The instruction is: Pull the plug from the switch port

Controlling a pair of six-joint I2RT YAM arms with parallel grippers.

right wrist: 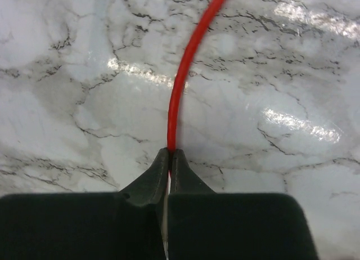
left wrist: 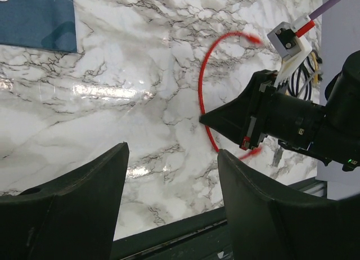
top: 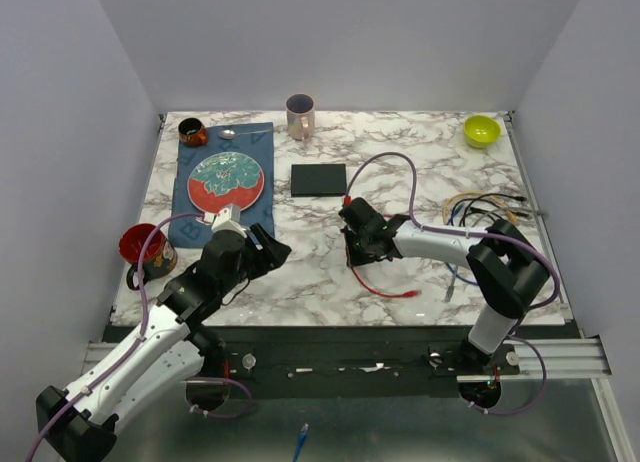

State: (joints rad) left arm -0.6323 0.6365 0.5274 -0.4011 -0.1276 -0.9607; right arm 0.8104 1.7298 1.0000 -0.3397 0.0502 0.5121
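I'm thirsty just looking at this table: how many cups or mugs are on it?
3. A dark orange-glazed cup at the back left corner, a pale mug at the back centre, and a red mug at the left edge. None seems hidden.

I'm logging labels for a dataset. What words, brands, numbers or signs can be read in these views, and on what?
No text can be read in any view.
The switch shows a plain black top.
Any print on the blue mat is too small and blurred to tell.

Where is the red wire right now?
In the top view the red wire curves just right of centre, from beside the black switch toward the near edge, pinched in the right gripper.
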